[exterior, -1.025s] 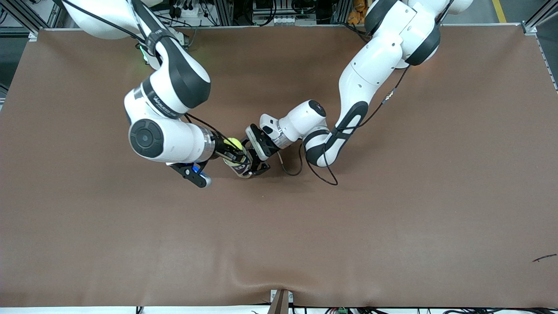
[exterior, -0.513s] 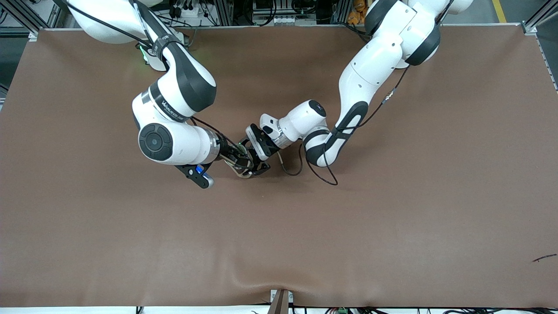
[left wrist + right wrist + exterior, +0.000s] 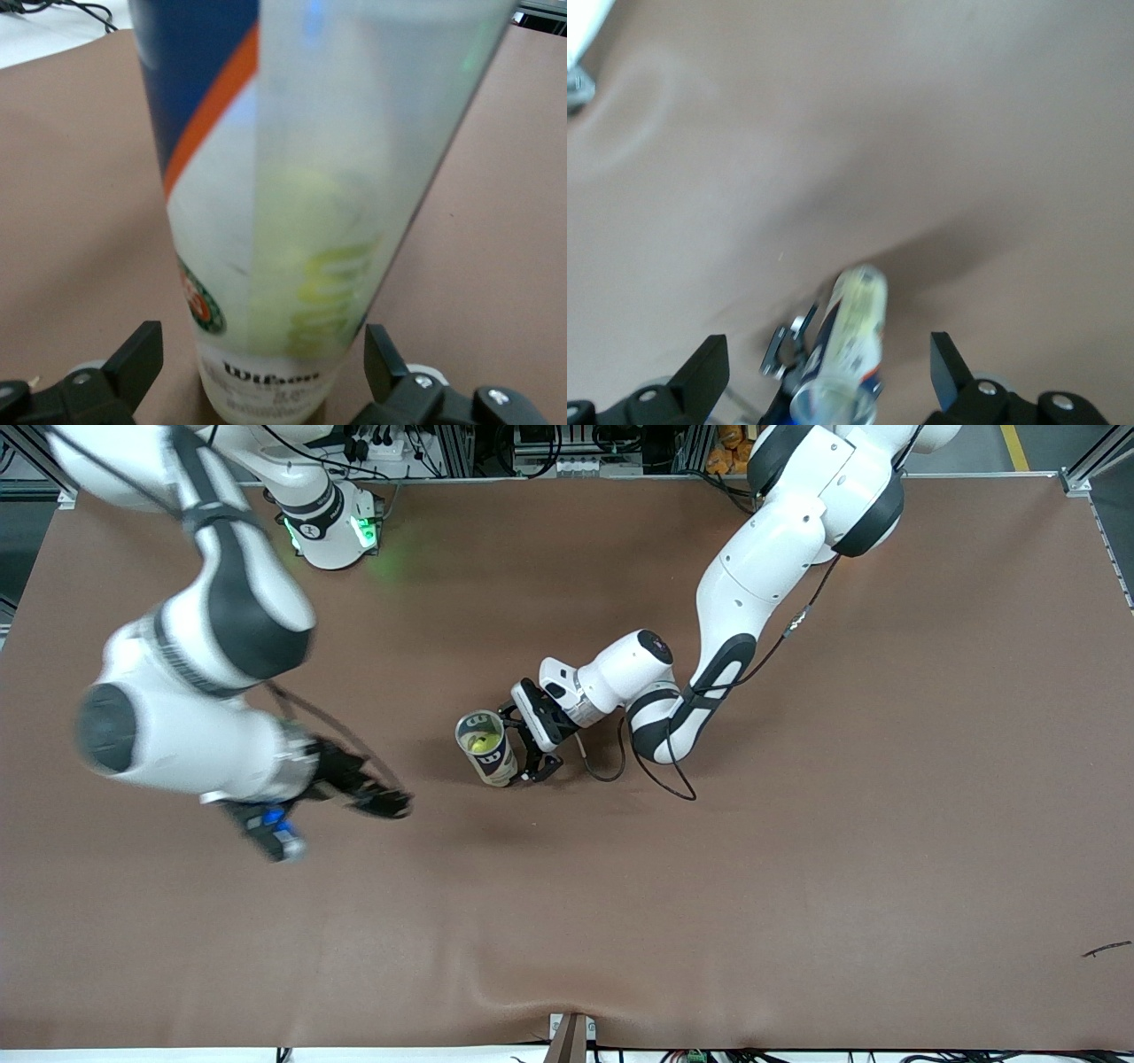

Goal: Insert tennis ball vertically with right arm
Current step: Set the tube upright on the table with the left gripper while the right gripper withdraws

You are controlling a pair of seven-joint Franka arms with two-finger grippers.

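Tennis ball (image 3: pixel 484 741) inside upright can (image 3: pixel 486 747) mid-table (image 3: pixel 797 868), left gripper (image 3: pixel 524 754) spread around can's base, right gripper (image 3: pixel 381 802) spread and empty, above table toward right arm's end.

Tube (image 3: pixel 487 747): upright at the table's middle — tennis ball (image 3: pixel 481 741) inside.
Left gripper (image 3: pixel 529 750): beside the tube, at its base.
Right gripper (image 3: pixel 383 801): over bare table (image 3: pixel 797 868), empty — well apart from the tube.
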